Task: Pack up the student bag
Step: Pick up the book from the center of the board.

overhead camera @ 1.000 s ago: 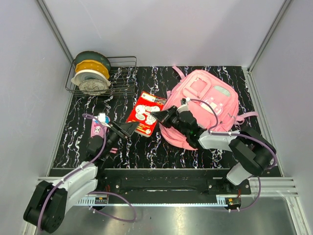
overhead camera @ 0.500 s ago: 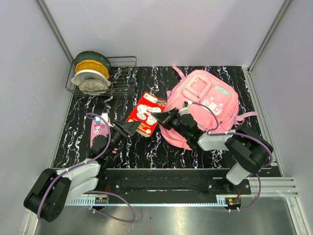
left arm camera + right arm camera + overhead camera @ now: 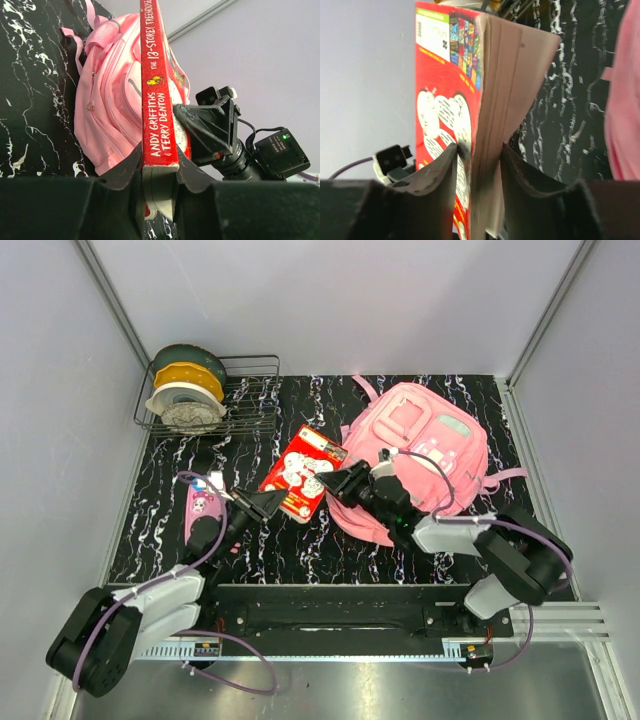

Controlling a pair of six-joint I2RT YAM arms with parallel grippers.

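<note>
The student bag [image 3: 430,440] is a large pink backpack lying on the right of the dark marbled table; it also shows in the left wrist view [image 3: 110,105]. A red paperback book [image 3: 305,468] is held by my left gripper, just left of the bag. My left gripper [image 3: 274,502] is shut on the book's near corner, its spine [image 3: 157,90] standing up from the jaws. My right gripper [image 3: 336,480] is letting go of the book's page edge [image 3: 490,100] from the bag side. Only the left gripper [image 3: 159,161] has the book clamped.
A small pink pencil case [image 3: 203,508] lies at the left, by my left arm. A wire dish rack [image 3: 250,400] with stacked bowls [image 3: 185,390] stands at the back left. Grey walls close in the table on three sides.
The book is still in about the same place, with the left gripper now shut on it and the right gripper opening.
</note>
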